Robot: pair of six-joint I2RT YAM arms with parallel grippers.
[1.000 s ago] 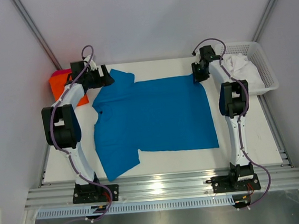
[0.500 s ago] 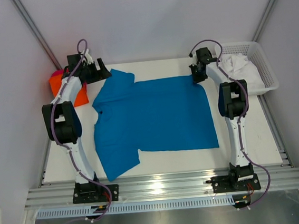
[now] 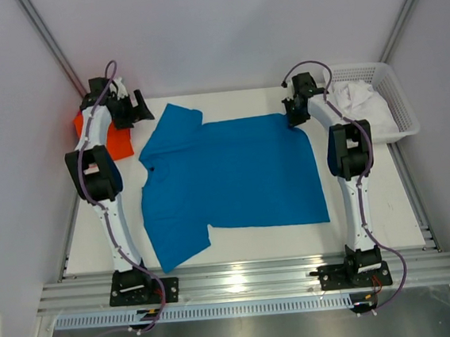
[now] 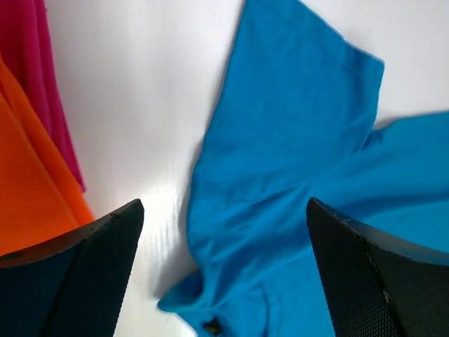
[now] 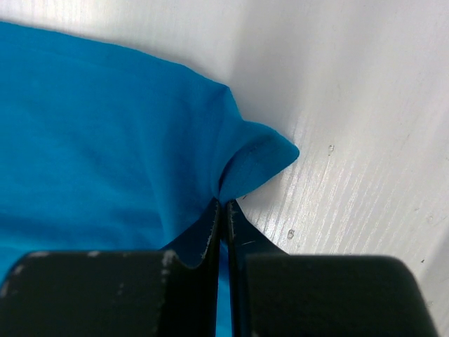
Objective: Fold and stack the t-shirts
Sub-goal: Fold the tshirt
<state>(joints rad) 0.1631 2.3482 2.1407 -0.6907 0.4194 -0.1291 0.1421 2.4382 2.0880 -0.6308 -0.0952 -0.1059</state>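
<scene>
The right gripper [image 5: 223, 205] has its fingers pressed together on a corner of the bright blue t-shirt [image 3: 234, 175]; the cloth puffs up in a small fold just past the tips; from the top, that corner is at the shirt's 1 o'clock. The left gripper [image 4: 224, 207] has its fingers [image 4: 98, 267] wide apart and holds nothing; a blue sleeve shows between them; the orange t-shirt [image 3: 117, 143] lies at its 8 o'clock, touching the pinkish-red t-shirt [image 4: 43, 84]. The blue shirt lies spread flat in the middle of the white table [image 3: 372, 202]; a white basket [image 3: 402, 116] with white cloth [image 3: 359, 96] sits at 3 o'clock from the right gripper.
</scene>
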